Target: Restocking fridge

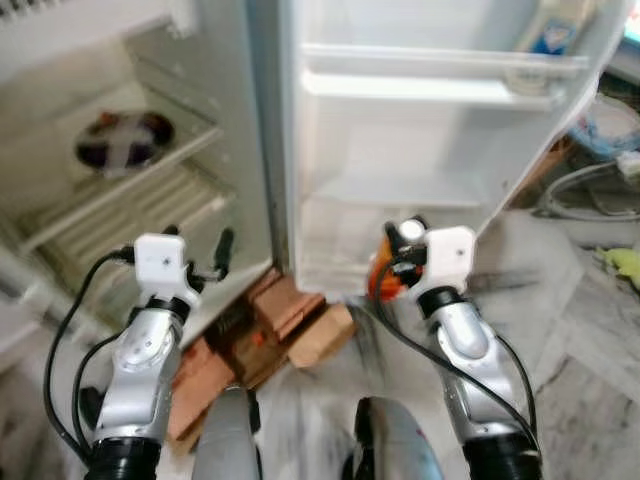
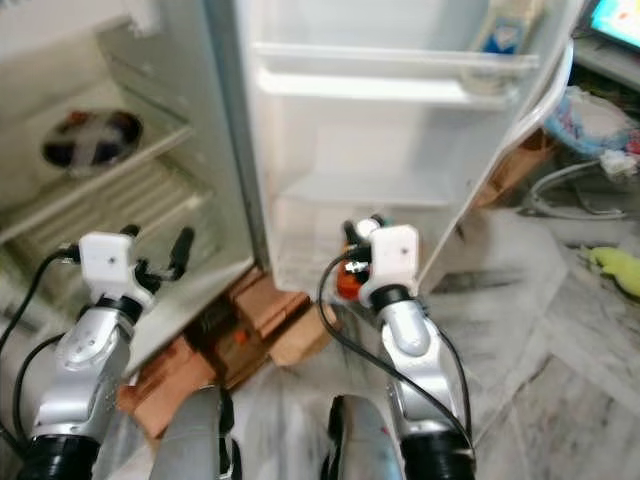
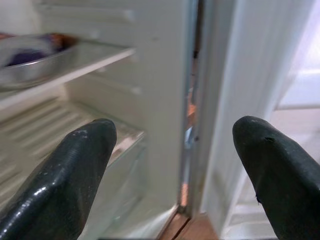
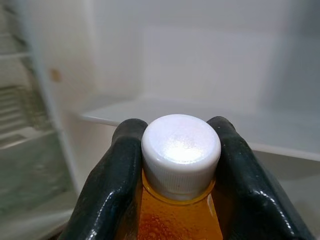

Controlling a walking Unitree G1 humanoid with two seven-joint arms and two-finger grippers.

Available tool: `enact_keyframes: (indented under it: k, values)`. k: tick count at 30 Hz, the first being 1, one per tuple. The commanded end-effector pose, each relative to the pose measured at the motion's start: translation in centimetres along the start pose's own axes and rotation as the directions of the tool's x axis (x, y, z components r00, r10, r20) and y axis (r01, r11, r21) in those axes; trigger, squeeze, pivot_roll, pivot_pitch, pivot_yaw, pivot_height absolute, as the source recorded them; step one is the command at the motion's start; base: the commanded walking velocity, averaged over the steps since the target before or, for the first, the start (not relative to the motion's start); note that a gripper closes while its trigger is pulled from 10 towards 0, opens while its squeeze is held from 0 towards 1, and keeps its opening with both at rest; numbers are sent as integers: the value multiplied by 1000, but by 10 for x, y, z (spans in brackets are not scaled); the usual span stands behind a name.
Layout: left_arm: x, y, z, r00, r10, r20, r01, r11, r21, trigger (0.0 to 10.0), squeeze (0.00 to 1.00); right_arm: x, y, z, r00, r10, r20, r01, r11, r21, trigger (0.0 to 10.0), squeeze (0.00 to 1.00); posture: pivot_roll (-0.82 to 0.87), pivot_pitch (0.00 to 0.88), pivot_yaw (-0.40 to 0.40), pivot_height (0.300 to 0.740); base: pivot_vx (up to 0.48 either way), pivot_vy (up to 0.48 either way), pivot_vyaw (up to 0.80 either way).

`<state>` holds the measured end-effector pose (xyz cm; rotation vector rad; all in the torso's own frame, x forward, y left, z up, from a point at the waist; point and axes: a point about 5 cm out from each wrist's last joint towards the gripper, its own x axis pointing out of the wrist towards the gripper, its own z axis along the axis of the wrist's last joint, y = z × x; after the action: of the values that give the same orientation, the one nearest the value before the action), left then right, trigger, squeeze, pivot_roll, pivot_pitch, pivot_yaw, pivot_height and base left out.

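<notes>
Mid-delivery, judging by the load: right claw (image 4: 180, 165) clamped on the neck of a clear plastic bottle of orange drink with a white ribbed cap (image 4: 181, 152), held upright just in front of the open white fridge door (image 1: 420, 150), low against its bottom rack. Left claw (image 3: 175, 165) spread wide and empty, hanging before the fridge compartment beside the door's hinge edge.

Next move, probably: lifting the bottle over the front lip of the door's lower shelf (image 2: 365, 190) and setting it down inside, then letting go. Calls for keeping the bottle upright and clearing that lip before lowering.

Room on the door: lower shelf bare, upper rail shelf (image 1: 440, 80) bare but for a pale bottle with a blue label (image 1: 555, 30) at the far end from the hinge. Beyond the hinge, a round metal bowl (image 1: 125, 140) on a solid shelf inside the compartment. Below the door, stacked red-brown bricks (image 1: 270, 320) on the floor, close under the bottle's path.
</notes>
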<state>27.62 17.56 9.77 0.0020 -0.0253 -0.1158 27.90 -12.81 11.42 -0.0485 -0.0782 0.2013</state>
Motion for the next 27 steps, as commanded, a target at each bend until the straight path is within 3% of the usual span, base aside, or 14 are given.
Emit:
enact_keyframes:
  k: [1,15,27]
  values:
    - [0,-7,-1,1000,-19,-5,19,1000,-8,10000,0,-2,-11,4,999,-34,19,34,999,-13,10000,0,-30,104,-9,641,341,0,0]
    - [0,-7,-2,1000,-22,-8,22,1000,-15,10000,0,-2,-11,2,1000,-28,12,28,1000,-14,10000,0,-32,103,-12,641,377,0,0]
    - [-22,14,-14,997,32,-75,-30,999,38,10000,0,-3,-2,-6,999,40,-22,-39,999,29,10000,0,-10,115,-6,641,0,0,0]
